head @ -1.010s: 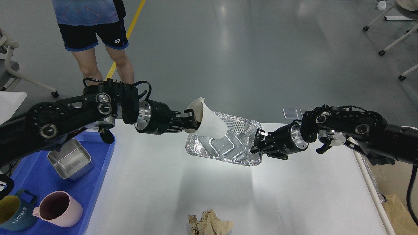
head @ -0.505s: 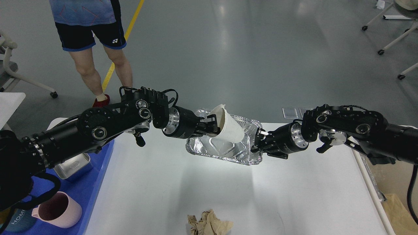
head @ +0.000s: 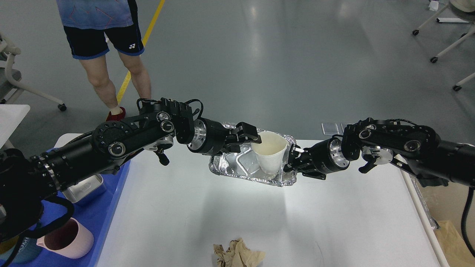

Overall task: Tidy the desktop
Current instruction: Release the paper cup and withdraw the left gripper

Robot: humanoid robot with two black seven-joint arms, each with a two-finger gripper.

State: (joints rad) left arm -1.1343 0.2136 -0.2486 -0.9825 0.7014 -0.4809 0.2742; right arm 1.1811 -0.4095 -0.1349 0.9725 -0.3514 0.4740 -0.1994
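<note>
In the head view, the left gripper stands open just beside the white paper cup, holding nothing. The right gripper is closed on the crinkled foil tray, at its 3 o'clock edge. The smooth white desktop lies below. I think the left arm should retreat slowly, so the light cup stays upright.

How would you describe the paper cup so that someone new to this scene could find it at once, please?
Start at the white desktop and look to its far edge, where the two black arms meet over a shiny foil tray. The paper cup stands upright inside that tray at its right end. It is the only plain white, open-topped thing there, unlike the crumpled brown paper near the front.
</note>
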